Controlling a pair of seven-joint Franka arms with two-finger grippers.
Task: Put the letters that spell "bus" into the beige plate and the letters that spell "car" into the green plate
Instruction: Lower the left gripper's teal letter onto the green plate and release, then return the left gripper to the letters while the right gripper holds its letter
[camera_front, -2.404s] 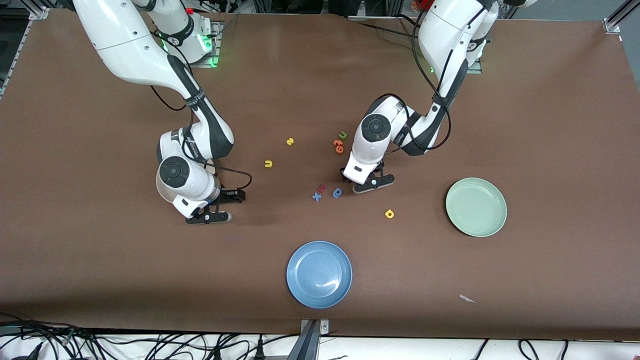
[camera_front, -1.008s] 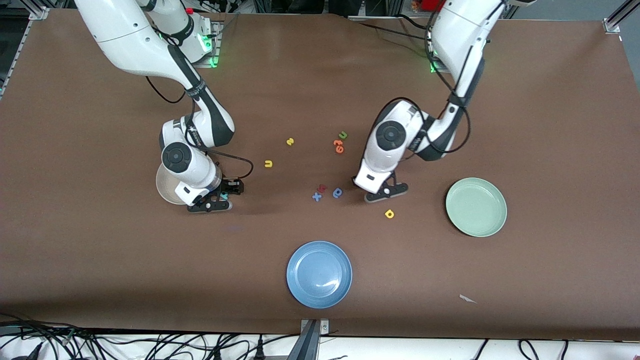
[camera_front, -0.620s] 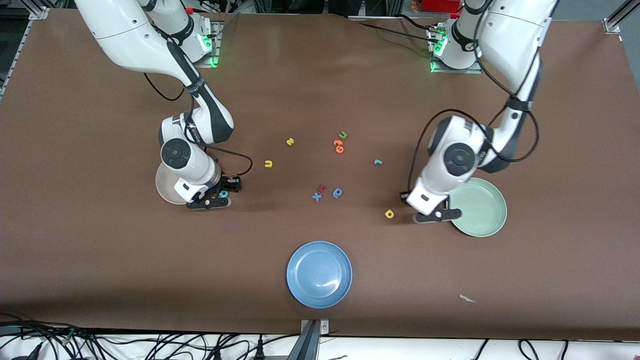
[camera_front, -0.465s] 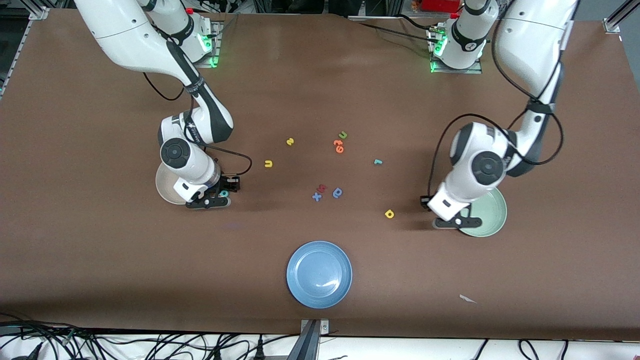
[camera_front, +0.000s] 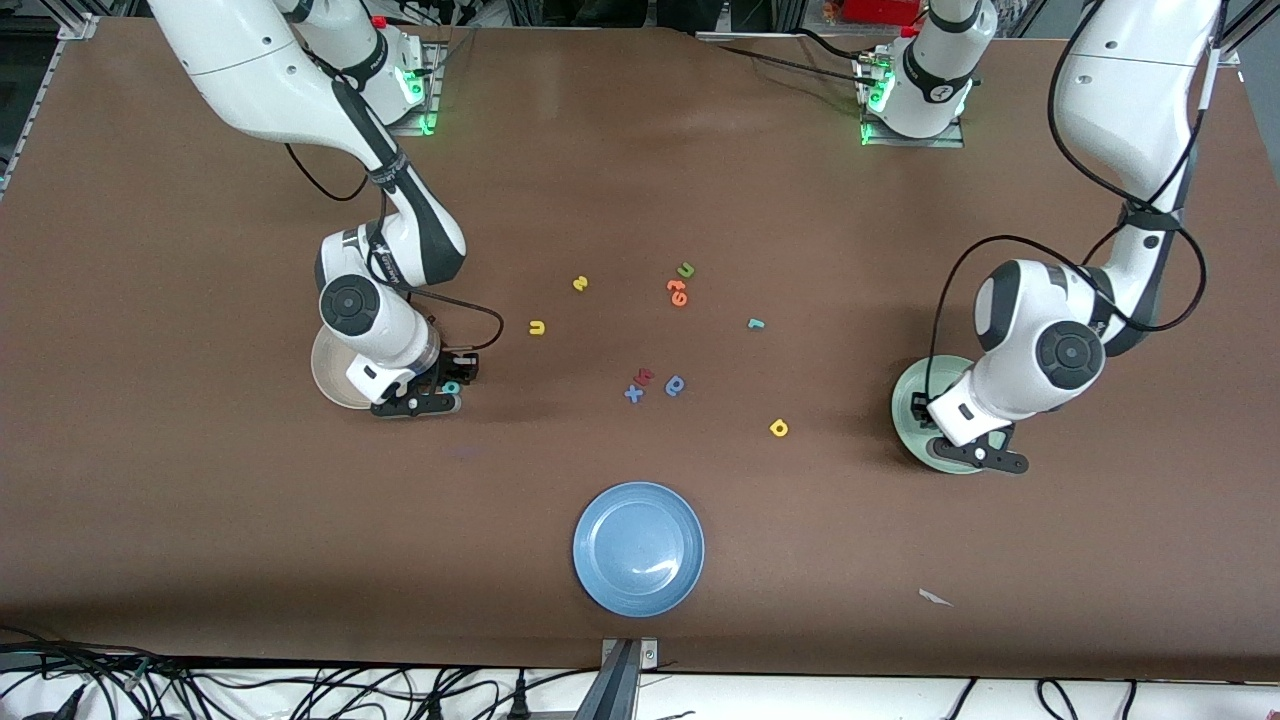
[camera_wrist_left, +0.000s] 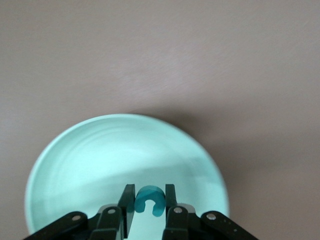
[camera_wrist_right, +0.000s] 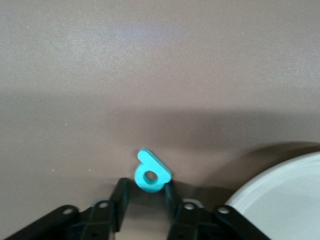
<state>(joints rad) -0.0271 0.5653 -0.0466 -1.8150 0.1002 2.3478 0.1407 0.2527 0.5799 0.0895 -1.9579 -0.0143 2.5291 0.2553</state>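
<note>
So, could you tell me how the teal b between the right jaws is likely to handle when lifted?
The teal b looks tiny and flat, so probably very light. Once pinched only at its round end by the right gripper, it may pivot. It looks like foam, so likely squashy rather than fragile.

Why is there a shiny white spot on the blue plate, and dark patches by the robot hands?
Front view: room light glints off the blue plate. Right wrist view: a dark shadow lies on the table by the teal b. Left wrist view: shadow edges the green plate.
</note>
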